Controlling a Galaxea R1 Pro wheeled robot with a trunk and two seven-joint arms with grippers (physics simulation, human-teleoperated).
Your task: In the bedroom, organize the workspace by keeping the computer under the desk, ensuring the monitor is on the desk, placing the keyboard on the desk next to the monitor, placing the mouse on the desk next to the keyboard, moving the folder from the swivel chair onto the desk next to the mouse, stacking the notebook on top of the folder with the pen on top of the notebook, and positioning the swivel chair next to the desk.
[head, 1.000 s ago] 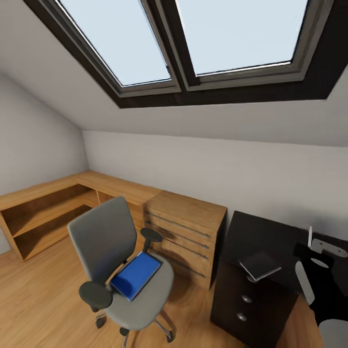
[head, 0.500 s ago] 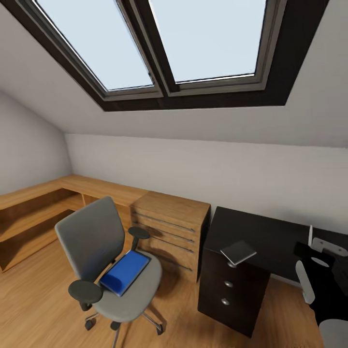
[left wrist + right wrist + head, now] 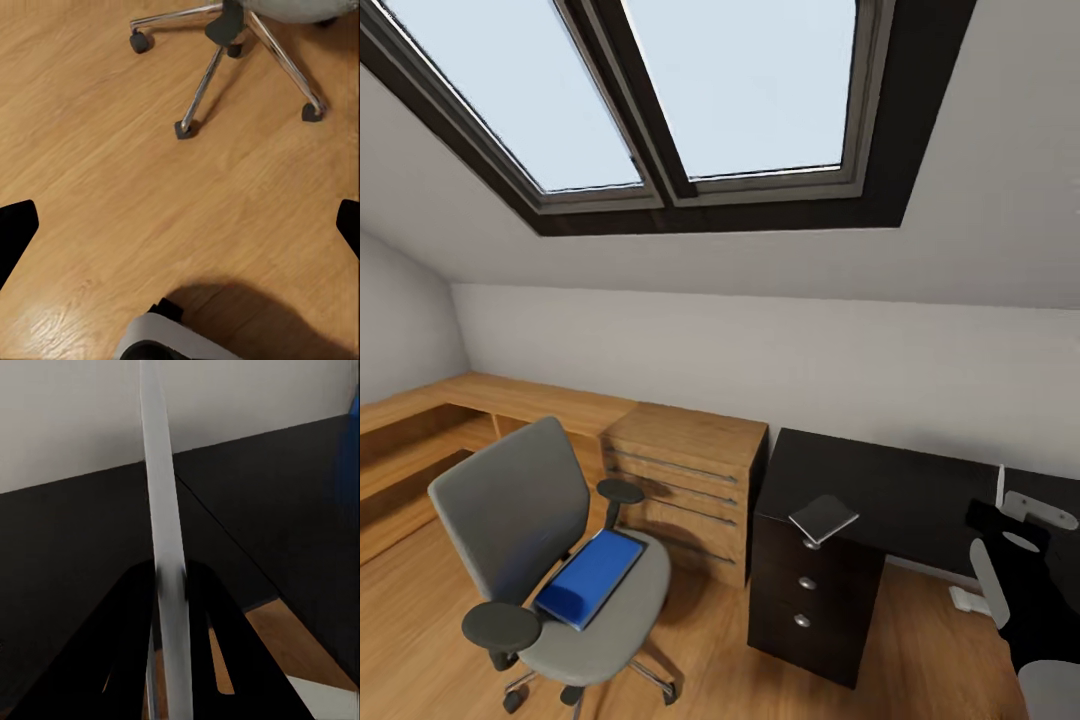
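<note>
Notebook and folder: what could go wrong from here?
The notebook sits at the desk's front edge; a bump may drop it. The folder lies loose on the chair; rolling the chair could slide it off. The right gripper holds a thin slab near the desk and may strike it.

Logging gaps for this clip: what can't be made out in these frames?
1. Slab clamped in the right tool: edge-on in the right wrist view, so its identity is unclear.
2. Desk: its right end is cut off by the head view's edge and covered by the right arm.
3. Flat dark item on the desk: too small to identify.
4. White object below the desk: partly behind the arm.
</note>
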